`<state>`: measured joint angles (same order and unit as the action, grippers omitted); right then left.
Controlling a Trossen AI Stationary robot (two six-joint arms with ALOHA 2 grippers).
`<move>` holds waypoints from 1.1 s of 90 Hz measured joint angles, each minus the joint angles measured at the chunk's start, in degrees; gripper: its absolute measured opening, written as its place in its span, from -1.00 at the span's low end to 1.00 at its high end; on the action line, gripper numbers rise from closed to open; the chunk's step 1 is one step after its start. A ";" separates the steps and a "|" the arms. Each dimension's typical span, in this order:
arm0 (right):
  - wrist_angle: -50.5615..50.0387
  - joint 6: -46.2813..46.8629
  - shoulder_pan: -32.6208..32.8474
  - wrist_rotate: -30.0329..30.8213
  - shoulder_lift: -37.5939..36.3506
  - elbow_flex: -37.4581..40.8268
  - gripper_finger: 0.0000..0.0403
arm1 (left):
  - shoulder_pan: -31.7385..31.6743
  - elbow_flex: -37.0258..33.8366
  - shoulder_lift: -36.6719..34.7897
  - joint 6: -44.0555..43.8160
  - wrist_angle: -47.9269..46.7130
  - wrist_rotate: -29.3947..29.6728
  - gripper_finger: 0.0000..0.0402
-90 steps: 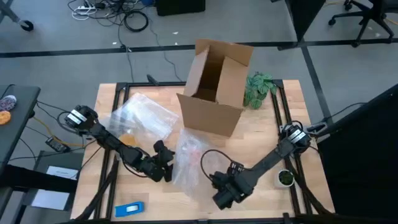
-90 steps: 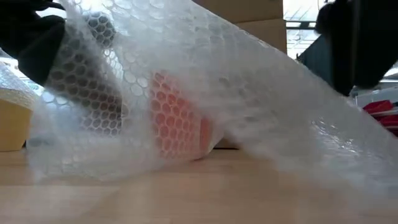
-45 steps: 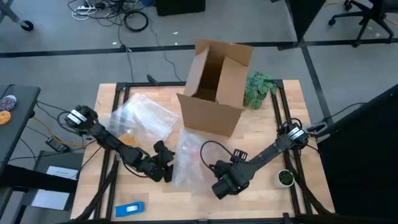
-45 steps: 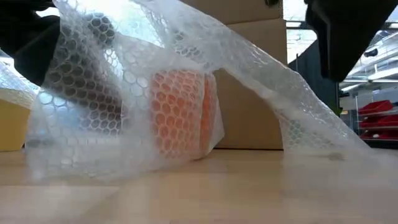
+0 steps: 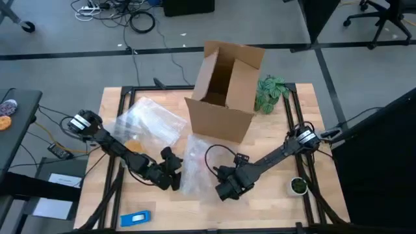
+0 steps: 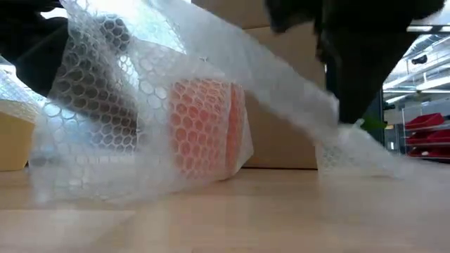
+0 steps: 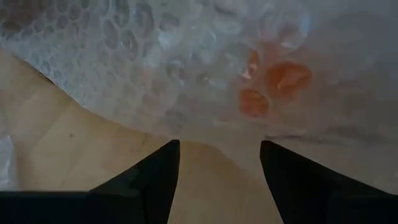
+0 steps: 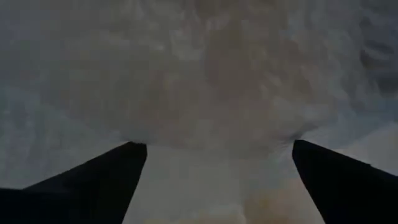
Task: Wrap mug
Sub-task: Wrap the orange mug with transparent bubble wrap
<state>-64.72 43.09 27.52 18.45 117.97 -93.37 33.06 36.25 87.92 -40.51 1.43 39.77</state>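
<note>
Right gripper (image 5: pixel 224 190) has swept in toward the mug (image 6: pixel 204 126), fingers spread, dragging bubble wrap (image 6: pixel 281 77) over it — folding underway; left gripper (image 5: pixel 170 170), also spread, waits beside the mug.

Mug (image 6: pixel 204 126) bright orange, under clear bubble wrap (image 6: pixel 126 105) with honeycomb pattern; box (image 5: pixel 224 91) brown; table (image 5: pixel 273 195) pale wood.

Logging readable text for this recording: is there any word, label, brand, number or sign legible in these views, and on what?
None can be read.
Cardboard box: plain sides, no print visible.
Blue flat object at the table's near edge: any marking is too small to read.
Bubble wrap over the orange mug: no text.
</note>
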 joint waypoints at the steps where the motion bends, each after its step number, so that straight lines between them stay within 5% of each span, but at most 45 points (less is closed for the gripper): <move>1: 0.89 -0.46 -0.21 0.02 0.03 0.44 0.83 | 0.00 0.00 0.00 0.00 0.00 -0.01 0.04; 21: 9.14 -4.35 -3.92 1.69 0.07 4.64 0.40 | 0.00 0.00 0.00 0.03 -0.04 -0.48 0.04; 42: 10.04 -8.98 -5.00 2.20 0.05 3.31 -0.88 | 0.00 0.00 0.00 1.11 -0.07 -0.52 0.04; 81: -3.22 -12.38 -0.83 10.96 0.05 -20.04 -1.00 | 0.00 0.00 0.00 1.27 -0.04 -0.61 0.04; 99: 0.97 -19.75 -2.01 9.67 -0.04 -23.34 -1.00 | 0.00 0.00 0.00 1.27 0.55 -0.61 0.04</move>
<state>-63.75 23.34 25.51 28.11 117.93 -116.71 33.06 36.25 87.92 -39.24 1.98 39.16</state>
